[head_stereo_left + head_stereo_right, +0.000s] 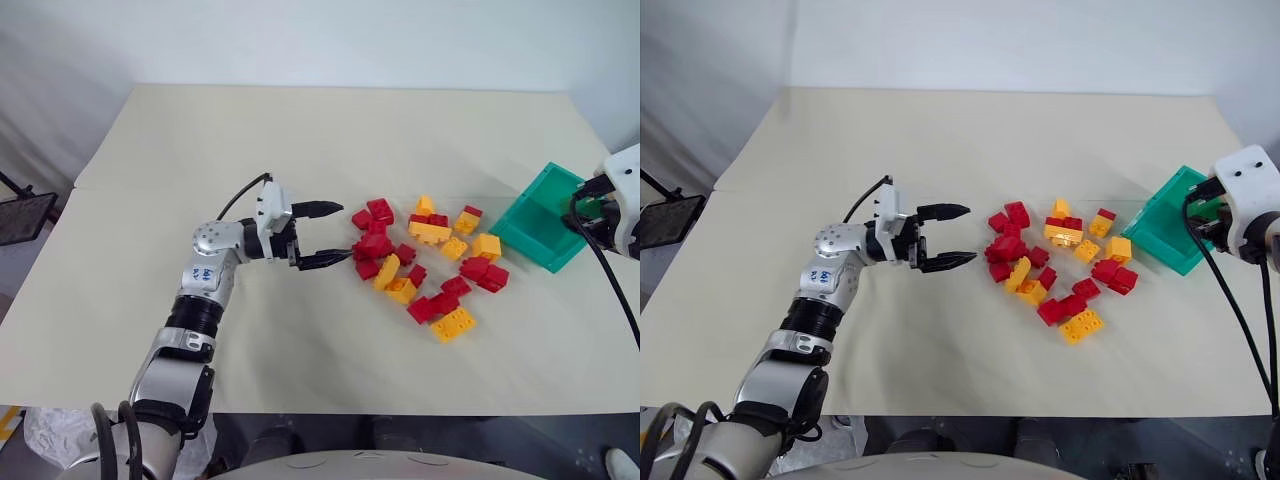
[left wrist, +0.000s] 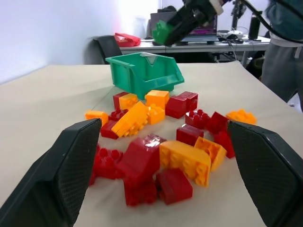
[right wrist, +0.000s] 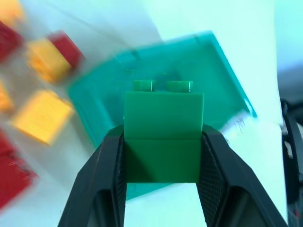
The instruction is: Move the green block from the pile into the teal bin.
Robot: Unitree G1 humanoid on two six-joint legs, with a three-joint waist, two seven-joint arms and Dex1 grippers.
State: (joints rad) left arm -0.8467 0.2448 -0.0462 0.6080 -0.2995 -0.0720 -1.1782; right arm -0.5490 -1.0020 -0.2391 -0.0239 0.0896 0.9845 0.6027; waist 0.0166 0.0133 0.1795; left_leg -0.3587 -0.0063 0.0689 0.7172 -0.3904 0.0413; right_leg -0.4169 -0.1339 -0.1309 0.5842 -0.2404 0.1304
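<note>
A: Green block (image 3: pixel 163 137), orientation?
B: Clamped between the right gripper (image 3: pixel 163 156) fingers, studs pointing away from the wrist, along the line of the fingers. Looks roughly square, so no clear long axis. Two studs show on the far edge.

A: Where is it?
B: Off the table, up in the air over the teal bin (image 3: pixel 189 61). The wrist view has the bin's open top right behind it. From the left wrist view it hangs above the bin, not in it.

A: Right gripper state?
B: Partly closed, both fingers pressed on the block's opposite side faces.

A: Left?
B: Left gripper (image 1: pixel 318 236) is spread wide, nothing in it, pointing sideways at the pile (image 1: pixel 425 262), tips just short of the nearest red bricks. Can't tell if the lower tip touches one.

A: Surroundings?
B: Red and yellow-orange bricks scattered loose on the beige table (image 1: pixel 300 130), the nearest ones just beside the bin. Bin sits near the table's right edge. A person stands beyond the table in the left wrist view, with desks behind.

A: Anything blocking?
B: Nothing between block and bin opening.

A: Block looks?
B: Bright green, smooth plastic, flat face toward the camera with a seam across the middle.
</note>
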